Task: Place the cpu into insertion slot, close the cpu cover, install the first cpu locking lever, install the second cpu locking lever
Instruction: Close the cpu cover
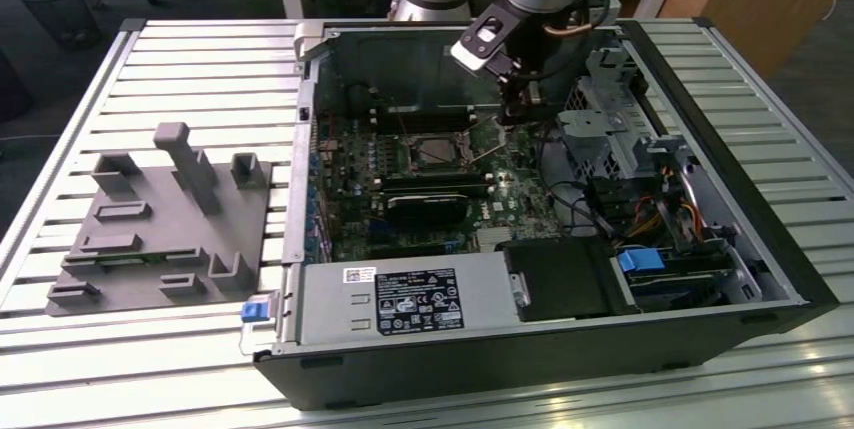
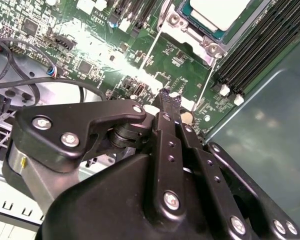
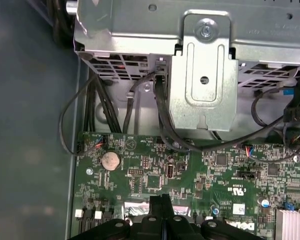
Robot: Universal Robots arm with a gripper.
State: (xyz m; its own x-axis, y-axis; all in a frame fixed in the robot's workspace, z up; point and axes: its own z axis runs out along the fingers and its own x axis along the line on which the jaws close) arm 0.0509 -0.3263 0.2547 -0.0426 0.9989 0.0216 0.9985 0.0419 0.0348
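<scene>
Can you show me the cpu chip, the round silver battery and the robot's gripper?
cpu (image 2: pixel 217 11): second wrist view, on its pale metal top.
coin battery (image 3: pixel 110 160): first wrist view, on its round silver face.
gripper (image 2: pixel 171 99): second wrist view, at the tips of its shut jaws.

The cpu (image 2: pixel 216 11) lies in the insertion slot (image 1: pixel 434 152), beside memory slots (image 2: pixel 257 47).

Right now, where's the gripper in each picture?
Exterior view: the gripper reaches down into the open computer case, on the exterior view's right of the socket.
Second wrist view: the gripper is over the green board, near the socket's corner.
First wrist view: the gripper is over the board, near the round battery.
Shared landmark: the green board.
</scene>
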